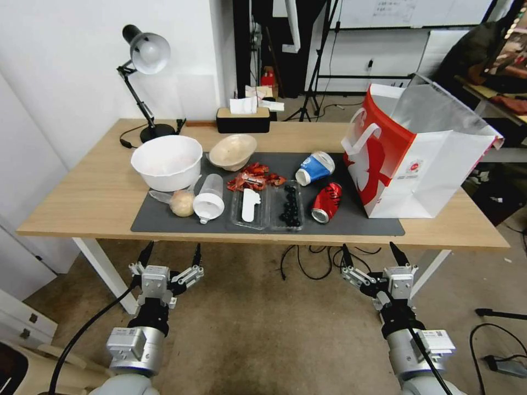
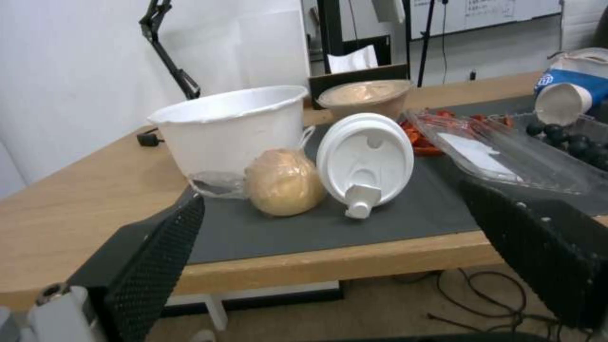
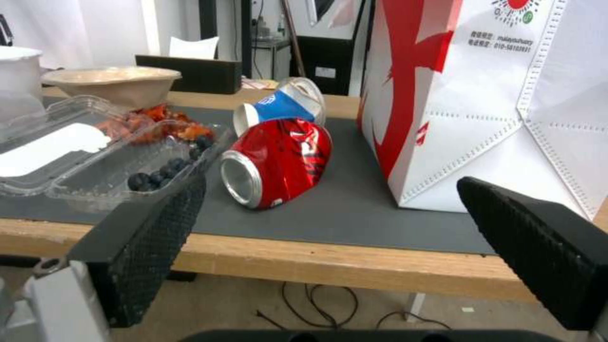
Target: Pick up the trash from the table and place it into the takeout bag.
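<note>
Both claws hang spread and empty below the table's (image 1: 82,208) near edge, left gripper (image 1: 170,257) left, right gripper (image 1: 372,253) right; nothing lifted yet; the crushed red soda can (image 1: 326,202) lies nearest, just left of the takeout bag (image 1: 417,153); a reach forward seems needed.

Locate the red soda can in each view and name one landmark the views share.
Head view: red soda can lies on the dark mat, just left of the takeout bag.
Left wrist view: not in it.
Right wrist view: can lies centre, open end toward the camera.
Shared landmark: blue-and-white paper cup.
</note>
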Controlling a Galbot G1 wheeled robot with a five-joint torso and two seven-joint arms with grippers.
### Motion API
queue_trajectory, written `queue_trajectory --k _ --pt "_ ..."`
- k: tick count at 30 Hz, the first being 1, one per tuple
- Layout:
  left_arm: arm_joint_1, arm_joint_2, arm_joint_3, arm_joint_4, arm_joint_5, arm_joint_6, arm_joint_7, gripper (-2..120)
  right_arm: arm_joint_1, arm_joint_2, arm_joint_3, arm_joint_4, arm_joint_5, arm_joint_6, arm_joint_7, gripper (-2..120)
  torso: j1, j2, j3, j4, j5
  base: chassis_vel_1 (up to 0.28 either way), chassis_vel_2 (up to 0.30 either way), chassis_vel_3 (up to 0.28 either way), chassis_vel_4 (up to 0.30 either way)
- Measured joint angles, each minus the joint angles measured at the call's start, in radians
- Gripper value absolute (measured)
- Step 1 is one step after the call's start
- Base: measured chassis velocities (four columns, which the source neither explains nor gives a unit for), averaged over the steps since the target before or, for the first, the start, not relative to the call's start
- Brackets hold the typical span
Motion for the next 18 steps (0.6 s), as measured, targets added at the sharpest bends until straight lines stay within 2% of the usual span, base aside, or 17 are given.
queue_trajectory --k 18 --pt "0.000 0.000 0.000 0.000 0.000 0.000 0.000 100 0.000 0.000 0.000 0.000 0.000 0.000 0.000 100 0.000 0.000 0.000 0.0000 0.0000 0.000 0.000 0.000 0.000"
